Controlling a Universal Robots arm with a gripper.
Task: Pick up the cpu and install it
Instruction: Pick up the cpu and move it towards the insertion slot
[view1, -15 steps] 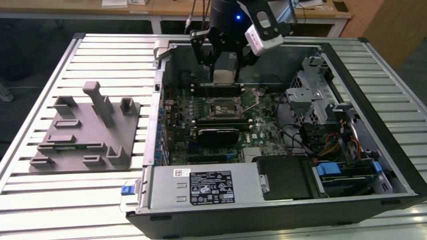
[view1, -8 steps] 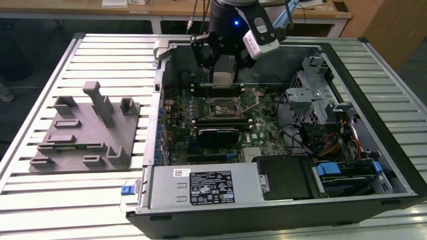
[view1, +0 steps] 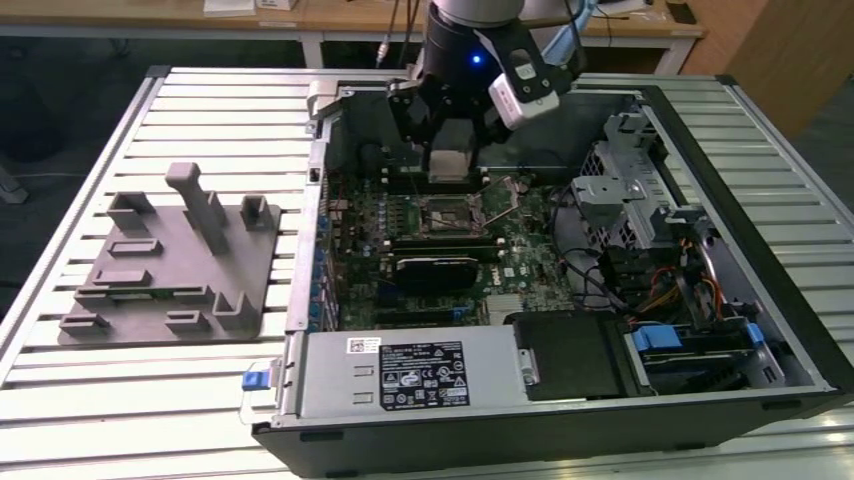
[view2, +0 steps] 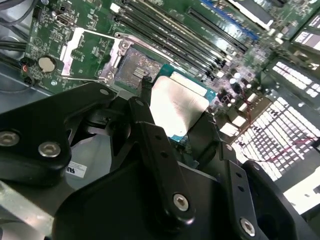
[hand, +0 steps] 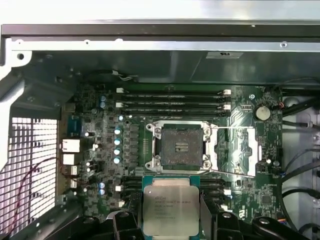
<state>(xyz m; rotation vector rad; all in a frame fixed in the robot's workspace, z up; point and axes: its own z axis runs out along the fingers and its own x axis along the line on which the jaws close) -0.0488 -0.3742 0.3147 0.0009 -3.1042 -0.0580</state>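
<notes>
Gripper (view1: 451, 160) pinches the cpu (hand: 170, 210) by two opposite edges, holding it flat above the motherboard (hand: 105, 165), just beside the open socket (hand: 181, 146) inside the computer case (view1: 534, 442). The chip looks light, thin and rigid, with a smooth metal top. Its underside is likely fragile, so the edges are the safest place to grip.

No print is clear enough to read. Faint grey lines cross the top plate of the cpu (hand: 170, 205) gripped in the pincer (hand: 170, 223) (too fine to make out). Well away from the pincer, a white label (view1: 424, 375) on the power supply box (view1: 334, 388) bears illegible black print.
</notes>
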